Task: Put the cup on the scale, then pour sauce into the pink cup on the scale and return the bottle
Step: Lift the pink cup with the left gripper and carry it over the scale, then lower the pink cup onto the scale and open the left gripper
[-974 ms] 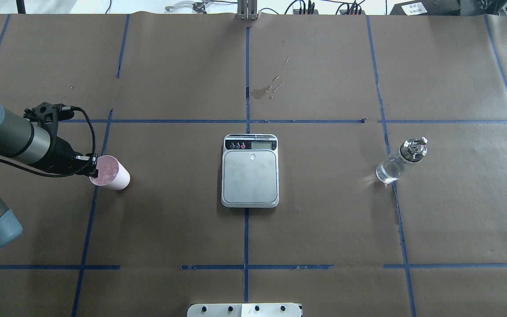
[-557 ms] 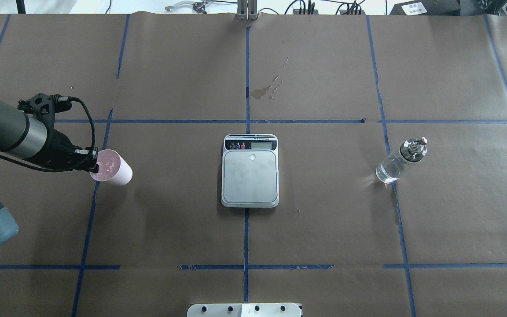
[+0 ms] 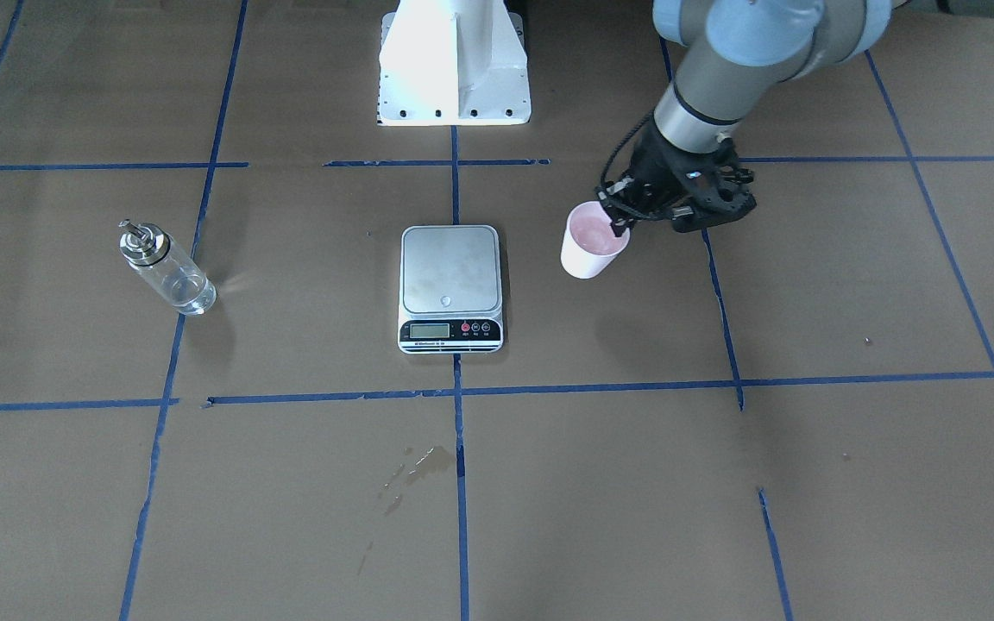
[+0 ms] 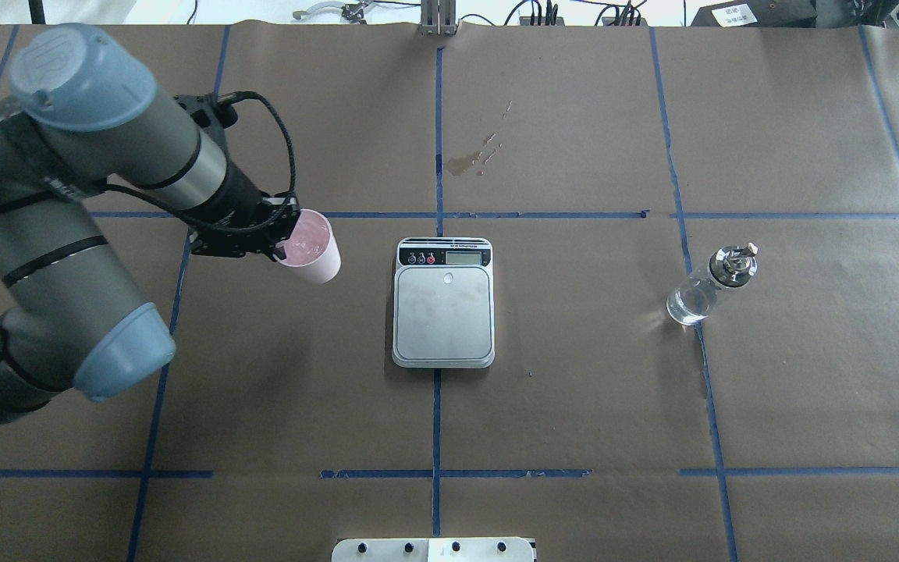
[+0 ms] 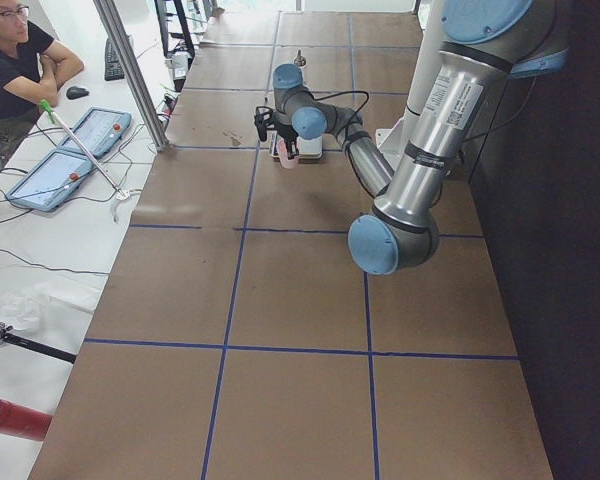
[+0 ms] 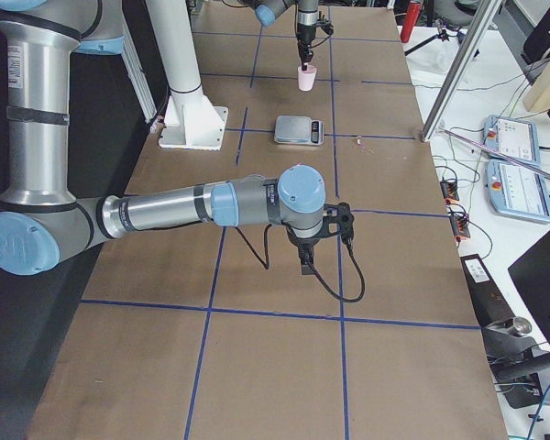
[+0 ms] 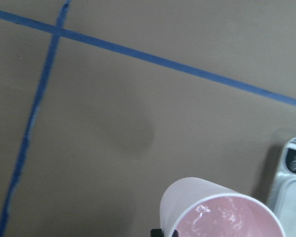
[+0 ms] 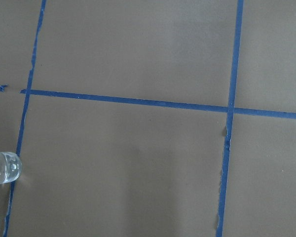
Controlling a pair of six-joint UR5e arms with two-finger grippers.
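In the front view, the left gripper (image 3: 616, 226) pinches the cup (image 3: 592, 248) by its rim, right of centre. The cup is near the scale (image 3: 449, 272) but not touching it. The bottle (image 3: 165, 274) stands at middle left.

Overhead, the cup is left of the scale. The bottle is far right, with clear sauce (image 4: 687, 304) inside.

In the right side view, the right gripper (image 6: 307, 261) hangs at centre. I cannot tell whether it is spread or pressed together.

In the left wrist view, the cup is at the bottom and the scale's corner is at the right edge.

In the right wrist view, the bottle is at lower left.
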